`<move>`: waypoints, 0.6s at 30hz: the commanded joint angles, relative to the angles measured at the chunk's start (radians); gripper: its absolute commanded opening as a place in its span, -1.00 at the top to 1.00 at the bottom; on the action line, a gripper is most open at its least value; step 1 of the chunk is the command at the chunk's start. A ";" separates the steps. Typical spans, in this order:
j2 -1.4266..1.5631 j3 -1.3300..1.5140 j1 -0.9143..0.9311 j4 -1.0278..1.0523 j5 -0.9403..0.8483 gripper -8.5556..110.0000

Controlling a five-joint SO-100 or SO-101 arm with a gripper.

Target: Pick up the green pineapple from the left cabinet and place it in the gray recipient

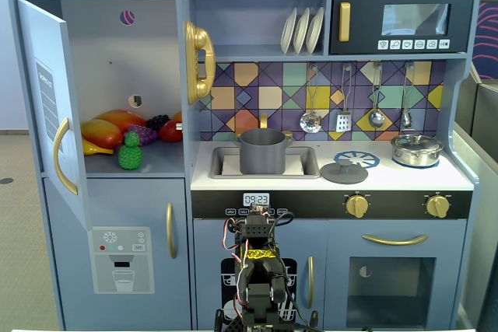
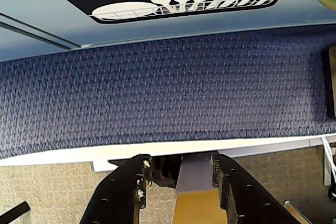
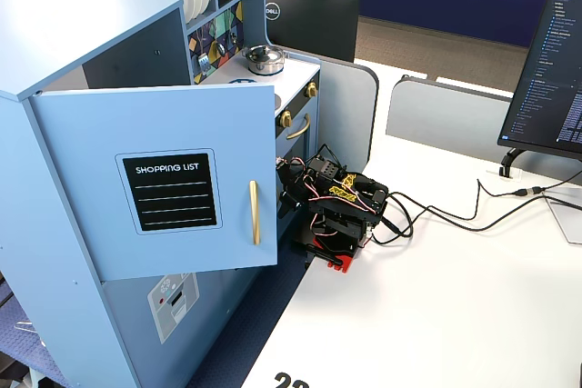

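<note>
1. Materials: toy kitchen is smooth painted blue-gray board w/ gold curved handles. Backsplash is a multicolour geometric tile print. Wrist view shows dark blue woven carpet w/ fine knobbly texture, plus a black panel w/ white utensil graphics.
2. Green pineapple (image 1: 130, 153): small, bright green, bumpy skin, darker leafy crown, standing upright at front edge of the shelf in the left cabinet (image 1: 124, 52). Cabinet door (image 1: 53, 106) swung wide open. Behind it lie an orange-yellow mango (image 1: 105, 131) and a purple grape bunch (image 1: 145, 132); contact w/ them can't be told.
3. Gray recipient (image 1: 262, 151): matte gray cylinder pot, sitting in the sink recess, well apart from the pineapple. Flat gray lid (image 1: 344, 170) rests just right of the sink; shiny silver lidded pot (image 1: 416, 149) further right.
4. Gripper (image 2: 181, 174): black fingers w/ screw holes, set apart, nothing between them. Arm folded low in front of the kitchen base, pointing at floor.
5. View differences: front fixed view alone shows fruit and pot. Side fixed view shows gripper (image 3: 314, 195) region obscured by wiring, door's outer face w/ "SHOPPING LIST" panel (image 3: 171, 191), white table (image 3: 455, 306) and a monitor (image 3: 550, 70); pineapple hidden there.
</note>
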 commanded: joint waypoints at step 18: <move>-0.011 -0.227 -0.440 -0.141 0.169 0.86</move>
